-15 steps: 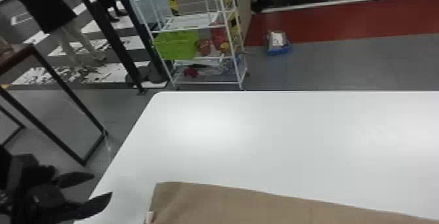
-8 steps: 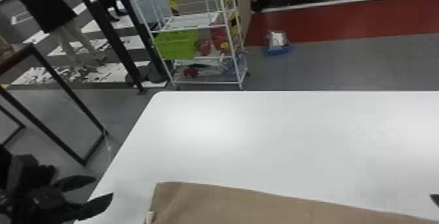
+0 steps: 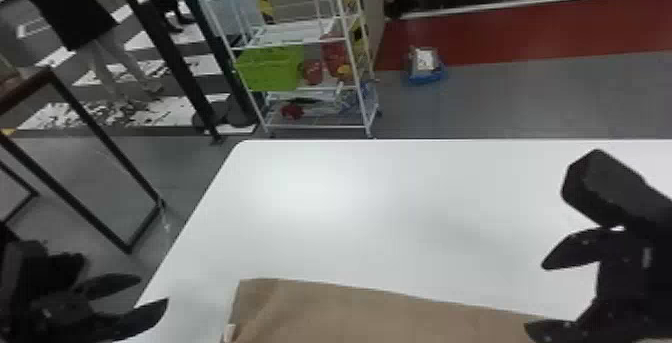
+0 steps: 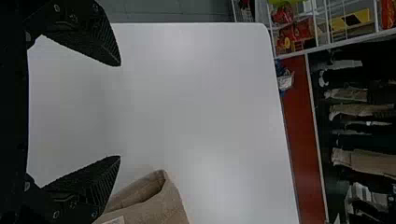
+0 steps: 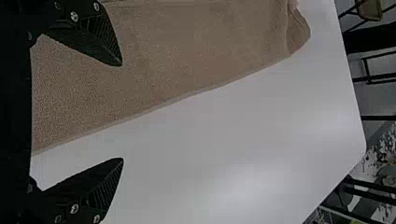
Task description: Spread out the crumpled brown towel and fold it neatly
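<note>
Holds the left gripper (image 3: 154,290) by the counter's (image 3: 400,207) left edge, with fingers spread wide. Holds the right gripper (image 3: 534,296) at the opposite side, also with fingers well apart, one over the edge of the brown towel (image 3: 350,312), the other over the counter beyond it. Find the towel on the counter, stretching from beneath the right fingers toward the left ones, mostly flat, with a corner curled into an open fold and a white tag (image 3: 229,333) near the left fingers.
</note>
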